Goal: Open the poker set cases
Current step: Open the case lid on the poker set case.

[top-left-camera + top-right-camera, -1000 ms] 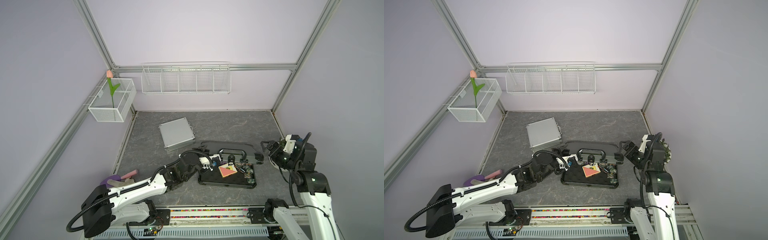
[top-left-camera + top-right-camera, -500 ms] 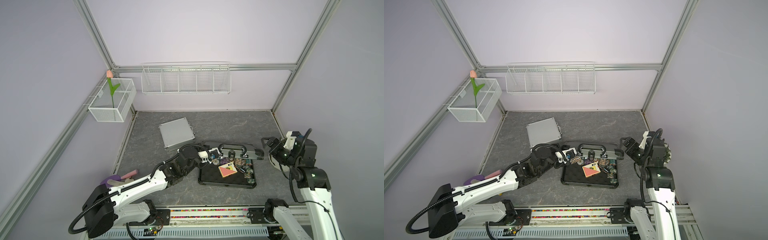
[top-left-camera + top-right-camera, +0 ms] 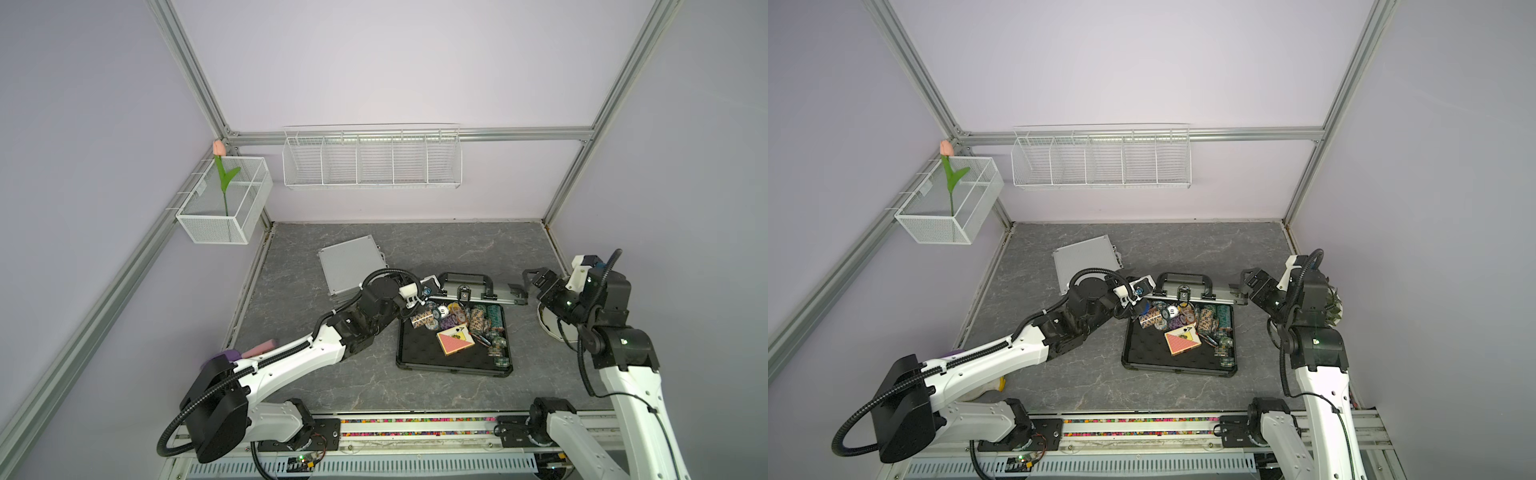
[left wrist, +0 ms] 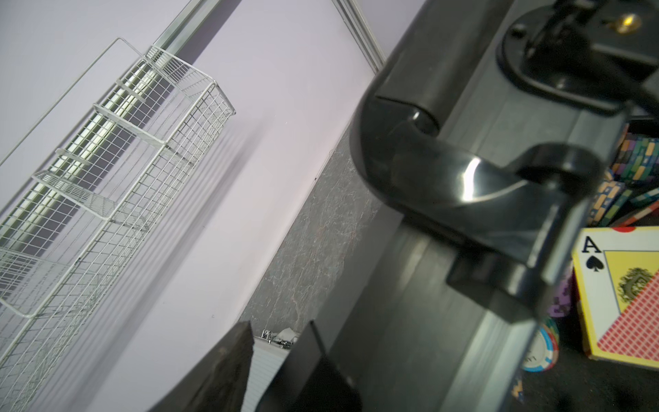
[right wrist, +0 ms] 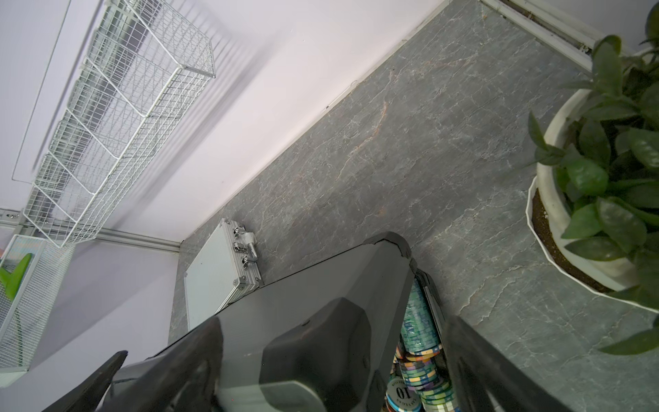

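On the counter [image 3: 457, 249], left claw [image 3: 430, 287] and right claw [image 3: 527, 284] gape empty at the lid corners of the stiff dark case [image 3: 440, 357]; the rigid silver case [image 3: 351, 266] likely opens at its latches [image 5: 246, 249].

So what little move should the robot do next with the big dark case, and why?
Probably tip the dark case's lid a bit further back, so it stays open alone. It is only partly raised behind the poker chips, with the left end effector and the right end effector open at its ends. The silver case beyond it is shut.
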`<action>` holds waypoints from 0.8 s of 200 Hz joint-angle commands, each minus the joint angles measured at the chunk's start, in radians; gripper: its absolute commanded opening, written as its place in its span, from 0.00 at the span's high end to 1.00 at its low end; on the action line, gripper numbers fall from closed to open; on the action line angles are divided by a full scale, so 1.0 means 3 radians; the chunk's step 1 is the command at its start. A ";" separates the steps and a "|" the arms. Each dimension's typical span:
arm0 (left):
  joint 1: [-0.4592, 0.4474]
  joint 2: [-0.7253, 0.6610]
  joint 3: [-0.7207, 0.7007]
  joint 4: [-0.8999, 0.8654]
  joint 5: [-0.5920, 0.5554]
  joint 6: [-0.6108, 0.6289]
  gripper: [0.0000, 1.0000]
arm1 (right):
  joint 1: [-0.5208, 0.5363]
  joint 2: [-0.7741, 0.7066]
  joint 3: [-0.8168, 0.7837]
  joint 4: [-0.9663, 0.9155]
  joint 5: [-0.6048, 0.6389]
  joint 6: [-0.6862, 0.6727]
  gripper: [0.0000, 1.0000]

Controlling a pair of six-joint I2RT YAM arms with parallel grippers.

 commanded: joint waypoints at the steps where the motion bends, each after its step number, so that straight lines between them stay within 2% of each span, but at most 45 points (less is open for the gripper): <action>1: 0.0050 0.0074 0.0141 0.0179 0.0069 -0.0092 0.23 | 0.0029 0.0011 0.0104 0.0092 0.0110 -0.0139 0.02; 56: 0.0171 0.0298 0.0270 0.0370 0.0156 -0.0355 0.23 | 0.0052 0.0002 0.0193 0.0088 0.0223 -0.0275 0.02; 160: 0.0177 0.0807 0.0745 0.0143 0.0440 -0.0865 0.24 | 0.0067 -0.0035 0.0219 0.0097 0.0253 -0.0283 0.02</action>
